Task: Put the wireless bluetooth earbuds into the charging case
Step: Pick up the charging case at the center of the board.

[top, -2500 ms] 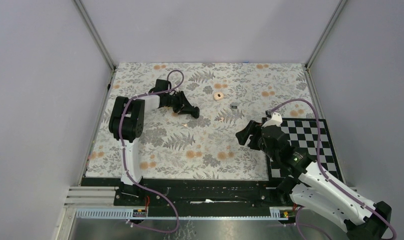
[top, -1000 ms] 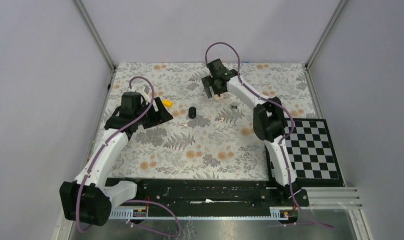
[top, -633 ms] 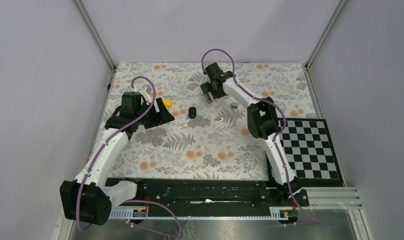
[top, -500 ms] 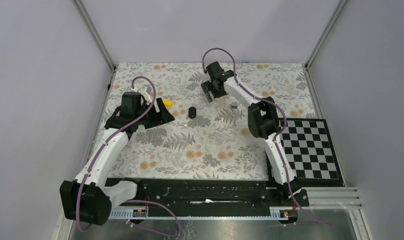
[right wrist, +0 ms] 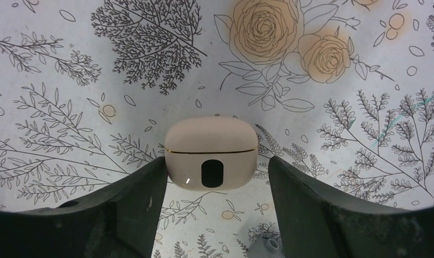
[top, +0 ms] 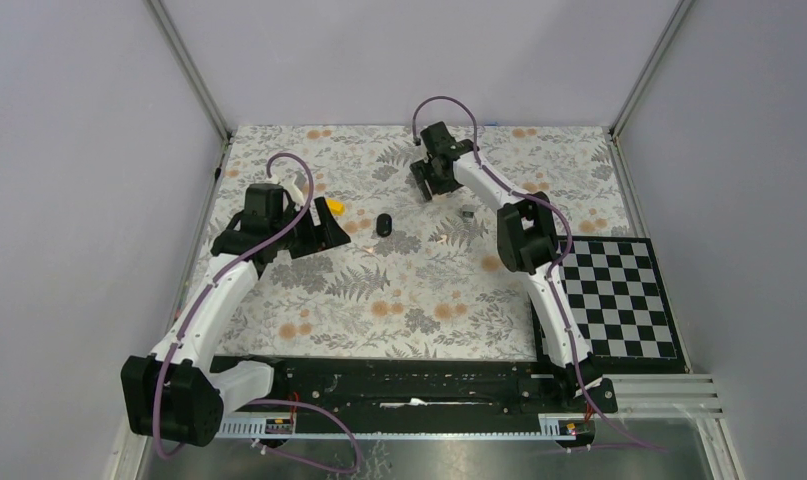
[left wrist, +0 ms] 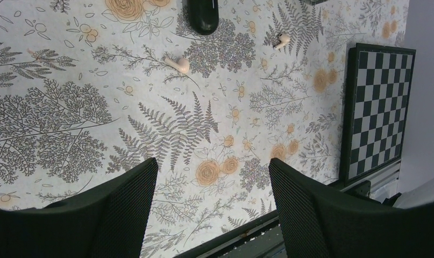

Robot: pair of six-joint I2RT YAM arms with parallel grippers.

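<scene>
The right arm (top: 482,182) reaches to the far middle of the floral surface (top: 429,300), wrist pointing down. The right jaws are spread and straddle the case (right wrist: 210,141), a peach rounded box with a thin seam around it and a dark oval recess on its near face. The case rests on the surface with its lid shut, between the two fingers (right wrist: 123,215). One finger stands just beside its side wall, the other a little apart, and no clamping is evident. From above, the wrist hides the case. A small grey piece (top: 468,212) lies near the right jaws. The left arm (top: 211,300) extends along the left side. The left jaws are released with nothing between them, and they hang above bare print. Ahead of them, in the left wrist view, lie both earbuds, pale peach with short stems. One earbud (left wrist: 178,64) is just beside a black oval object (left wrist: 203,15), and the other earbud (left wrist: 282,40) is further toward the checkerboard mat (top: 619,300). Both rest on the surface, outside the case. A yellow object (top: 333,207) sits just beyond the left jaws. The black oval object lies to its right, between the two arms. The checkerboard mat covers the near right corner of the surface.
</scene>
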